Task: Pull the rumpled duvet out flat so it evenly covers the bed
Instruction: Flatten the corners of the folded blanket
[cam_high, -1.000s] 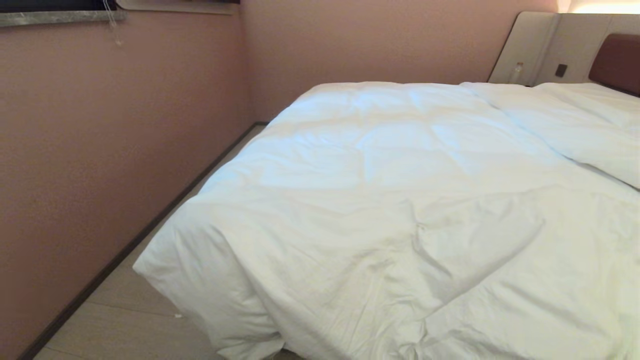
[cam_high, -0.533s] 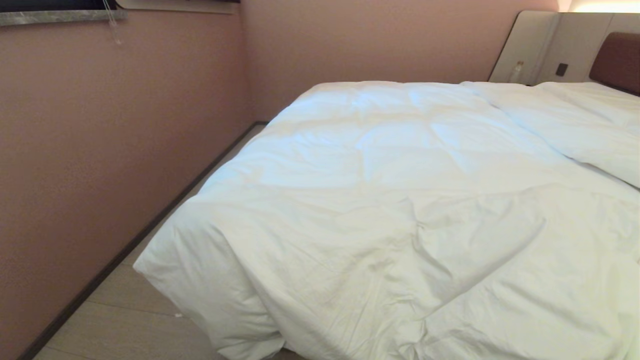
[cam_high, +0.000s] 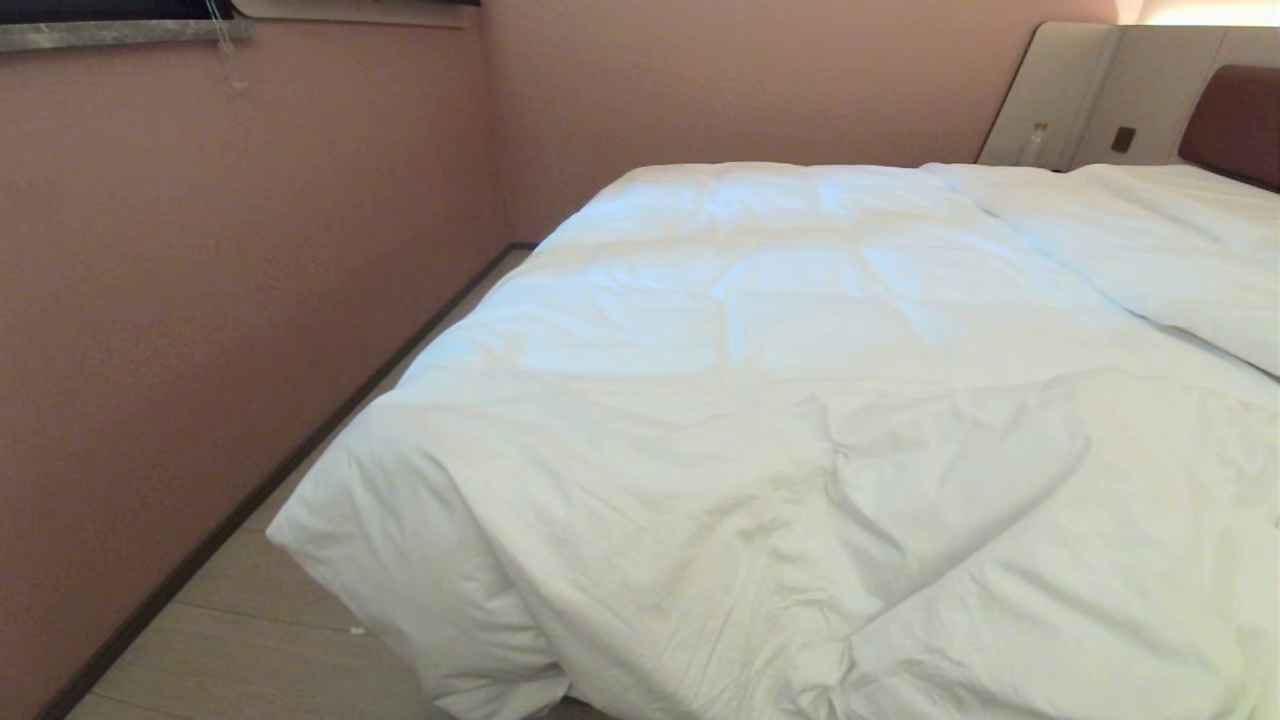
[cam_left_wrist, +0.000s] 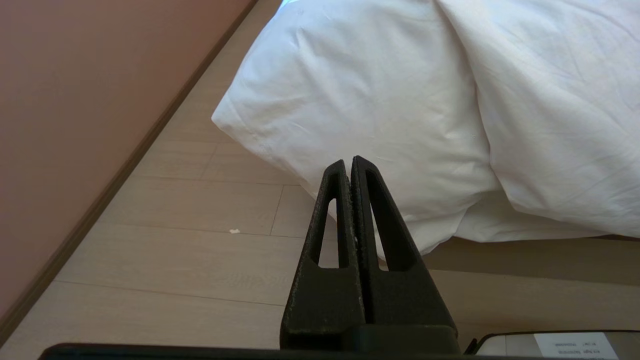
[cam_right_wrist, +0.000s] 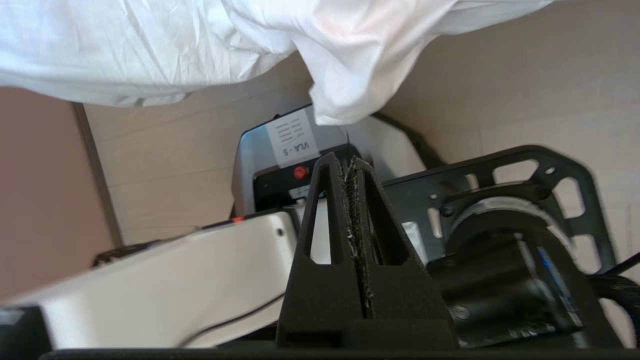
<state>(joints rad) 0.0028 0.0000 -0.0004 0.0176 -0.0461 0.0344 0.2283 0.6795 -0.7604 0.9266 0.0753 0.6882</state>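
From the head, the duvet (cam_high: 800, 400) lies over nearly the whole bed (cam_high: 1236, 120), a thick white puffy cover with faint quilted squares toward the far end and a knot of deep creases in the near part; its near left corner bulges past the mattress over the pale plank floor (cam_high: 250, 640), and a pillow (cam_high: 1160, 250) rests at the brown headboard end. Neither arm shows here. In the left wrist view the left gripper (cam_left_wrist: 349, 162) hangs low above the floor with its black fingers pressed together on nothing, pointing at that overhanging corner, a rounded, soft fold with a stitched edge. In the right wrist view the right gripper (cam_right_wrist: 346, 161) is likewise pinched together and empty, over the robot's own white base (cam_right_wrist: 280, 150), with a drooping tip of the duvet's edge hanging just above it. The cover looks light but bulky and limp: it should drag and bunch, not slide as a sheet, so a pull probably works best from the hem or a corner, pinching through the full thickness, since the smooth cotton could slip from a shallow grip.
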